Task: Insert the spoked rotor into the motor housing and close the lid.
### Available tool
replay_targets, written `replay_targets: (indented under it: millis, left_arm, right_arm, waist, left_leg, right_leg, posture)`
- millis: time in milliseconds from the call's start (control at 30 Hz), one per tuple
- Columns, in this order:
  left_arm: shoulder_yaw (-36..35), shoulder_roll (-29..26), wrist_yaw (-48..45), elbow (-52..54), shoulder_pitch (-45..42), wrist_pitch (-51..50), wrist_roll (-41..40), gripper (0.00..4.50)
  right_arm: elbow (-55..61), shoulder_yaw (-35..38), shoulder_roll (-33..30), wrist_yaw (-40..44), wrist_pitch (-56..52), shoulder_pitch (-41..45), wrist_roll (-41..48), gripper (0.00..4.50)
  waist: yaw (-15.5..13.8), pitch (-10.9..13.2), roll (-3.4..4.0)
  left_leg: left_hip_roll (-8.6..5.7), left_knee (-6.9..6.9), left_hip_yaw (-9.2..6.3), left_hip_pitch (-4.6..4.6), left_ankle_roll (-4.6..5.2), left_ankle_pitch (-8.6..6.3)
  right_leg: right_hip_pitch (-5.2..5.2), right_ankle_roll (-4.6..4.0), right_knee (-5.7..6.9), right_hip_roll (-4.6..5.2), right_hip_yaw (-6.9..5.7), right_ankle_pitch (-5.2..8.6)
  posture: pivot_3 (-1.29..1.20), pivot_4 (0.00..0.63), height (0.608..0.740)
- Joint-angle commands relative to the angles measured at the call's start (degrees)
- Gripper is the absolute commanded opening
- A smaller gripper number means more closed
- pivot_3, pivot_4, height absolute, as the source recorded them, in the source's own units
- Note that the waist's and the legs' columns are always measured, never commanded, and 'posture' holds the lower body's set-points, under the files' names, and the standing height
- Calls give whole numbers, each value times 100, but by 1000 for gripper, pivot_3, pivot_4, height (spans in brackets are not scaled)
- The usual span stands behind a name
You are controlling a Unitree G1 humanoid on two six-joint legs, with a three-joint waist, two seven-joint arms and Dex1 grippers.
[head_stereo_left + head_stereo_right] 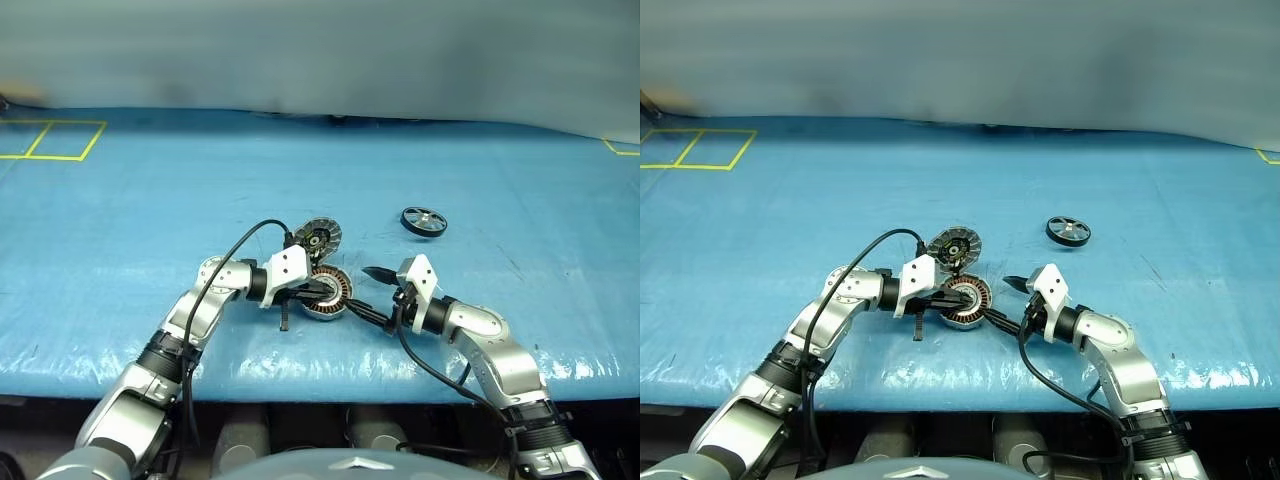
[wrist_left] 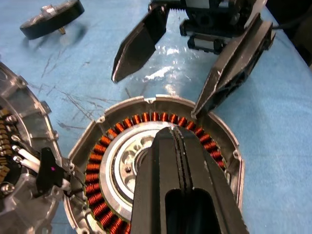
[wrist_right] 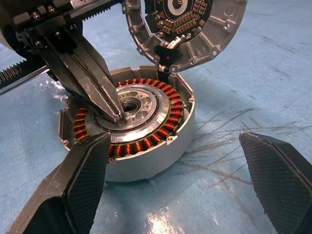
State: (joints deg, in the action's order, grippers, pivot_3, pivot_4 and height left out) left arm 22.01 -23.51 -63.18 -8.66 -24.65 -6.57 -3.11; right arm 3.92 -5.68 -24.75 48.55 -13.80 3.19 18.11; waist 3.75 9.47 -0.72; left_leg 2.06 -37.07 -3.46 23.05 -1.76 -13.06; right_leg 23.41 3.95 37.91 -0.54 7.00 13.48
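The motor housing [image 1: 340, 296] lies open on the blue table, copper windings [image 2: 97, 161] ringing its silver centre. Its lid [image 1: 320, 238] stands tipped up at the housing's far edge, inner side showing [image 3: 185, 24]. My left gripper [image 2: 176, 130] is shut with nothing in it, and its tips sit on the housing's silver centre [image 3: 141, 100]. To the right of the housing my right gripper [image 1: 372, 293] stands open, facing it, with one fingertip [image 2: 200, 108] close to the rim. The spoked rotor [image 1: 424, 220] lies tilted, apart, farther back to the right.
A blue sheet [image 1: 500, 180] covers the table, and its front edge runs just below both arms. Yellow tape squares [image 1: 60, 140] mark the far left, and a yellow corner [image 1: 620, 148] marks the far right. Black cables loop from both wrists.
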Motion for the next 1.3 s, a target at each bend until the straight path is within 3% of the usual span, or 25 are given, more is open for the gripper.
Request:
replay_targets:
  millis: [33,233,433,700,967,1300]
  left_arm:
    - [114,-66,91,-48,-47,-45,236,12]
    - [26,-14,214,5,6,-19,154,12]
    - [-477,166,248,503,265,-29,-601,12]
    - [-980,-210,408,1207,830,-80,-919,12]
    - [-1272,-239,658,1225,1496,278,-1026,12]
    - [-1533,-62,1143,960,1823,774,-1040,0]
  right_arm:
    - [114,78,2,-28,125,-11,14,4434]
    - [114,74,11,-44,144,-25,15,4434]
    - [179,83,1,-76,178,-10,-9,4434]
    - [223,140,-49,-243,306,54,-174,4434]
    - [228,479,-5,-1039,197,248,-392,4434]
    - [195,1197,-597,-2068,-361,776,-922,4467]
  waist:
    - [-3,0,0]
    - [5,0,0]
    - [3,0,0]
    - [17,0,1]
    - [1,0,1]
    - [-4,1,1]
  left_leg:
    - [0,0,0,0,0,0]
    - [1,-1,0,-2,0,0]
    - [1,0,-1,-1,0,0]
    - [3,2,1,-2,0,0]
    - [1,-1,3,-2,0,0]
    - [1,-2,8,-2,0,0]
  right_leg:
    - [-1,0,0,0,0,0]
    - [-2,0,2,0,0,0]
    - [0,0,3,0,0,0]
    - [1,-1,3,0,1,1]
    - [1,-2,1,3,1,1]
    - [2,-2,1,5,4,1]
  posture:
    - [0,150,740]
    - [0,150,740]
    - [0,150,740]
    - [0,150,740]
    - [0,150,740]
    - [0,150,740]
